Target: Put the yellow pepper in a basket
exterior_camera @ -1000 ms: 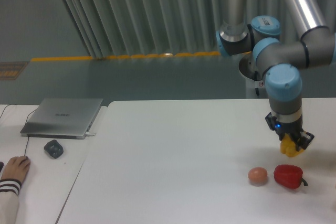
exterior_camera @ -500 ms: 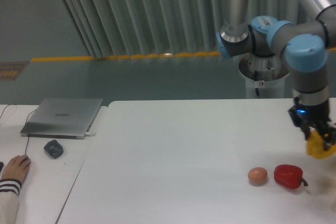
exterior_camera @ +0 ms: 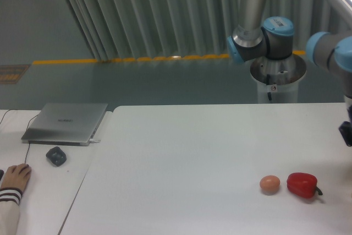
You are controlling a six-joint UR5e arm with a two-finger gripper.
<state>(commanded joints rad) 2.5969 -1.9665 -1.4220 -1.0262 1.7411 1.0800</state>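
Swinging rightward since earlier, the arm [exterior_camera: 330, 53] is carrying gripper and yellow pepper beyond the picture's right edge, finger state untellable, while red pepper [exterior_camera: 302, 185] and tan ball [exterior_camera: 269, 184] are sitting near its front-right corner.

White table [exterior_camera: 192, 147], glossy red pepper [exterior_camera: 302, 185] with a dark stem, tan egg-like ball [exterior_camera: 269, 184] next to it. Silver laptop [exterior_camera: 66, 123], dark grey mouse [exterior_camera: 56, 156]. Arm [exterior_camera: 264, 39] is grey with light-blue joint caps. Yellow floor stripe [exterior_camera: 132, 59].
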